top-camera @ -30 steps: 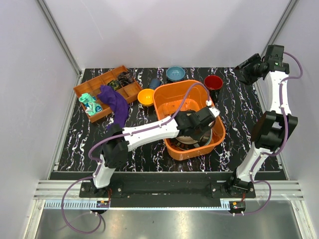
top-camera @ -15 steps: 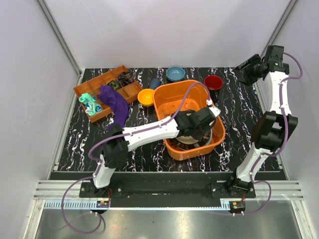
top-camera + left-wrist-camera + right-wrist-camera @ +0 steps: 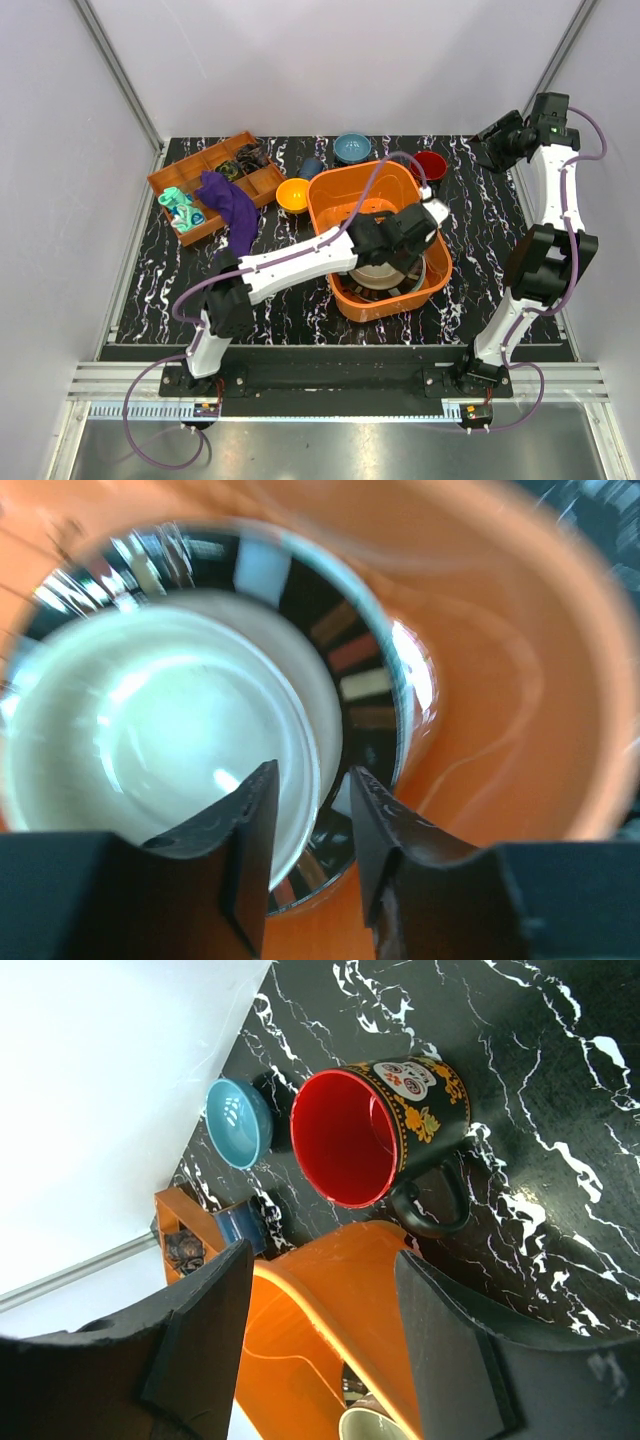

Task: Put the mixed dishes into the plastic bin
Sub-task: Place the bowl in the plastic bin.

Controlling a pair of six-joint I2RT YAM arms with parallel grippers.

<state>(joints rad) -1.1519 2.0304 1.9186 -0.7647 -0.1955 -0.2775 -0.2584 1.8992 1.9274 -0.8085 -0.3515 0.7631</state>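
Observation:
The orange plastic bin (image 3: 335, 195) stands mid-table. Inside it a beige bowl (image 3: 150, 730) sits on a dark striped-rim plate (image 3: 355, 670); the stack shows in the top view (image 3: 385, 275). My left gripper (image 3: 418, 222) hangs over the bin's right side, its jaws (image 3: 312, 780) slightly open and empty above the bowl's rim. On the table behind the bin are an orange-yellow bowl (image 3: 293, 195), a small blue bowl (image 3: 352, 148) and a red mug (image 3: 430, 165). My right gripper (image 3: 495, 145) is raised at the back right, open and empty (image 3: 322, 1255), above the mug (image 3: 350, 1135).
A brown-orange compartment tray (image 3: 175, 180) at the back left holds a teal toy (image 3: 182, 208), with a purple cloth (image 3: 230, 205) draped over it. A small dark blue cup (image 3: 311, 167) lies behind the bin. White walls close three sides.
My left gripper has lifted a little and is still over the stacked dishes. The right arm has not moved.

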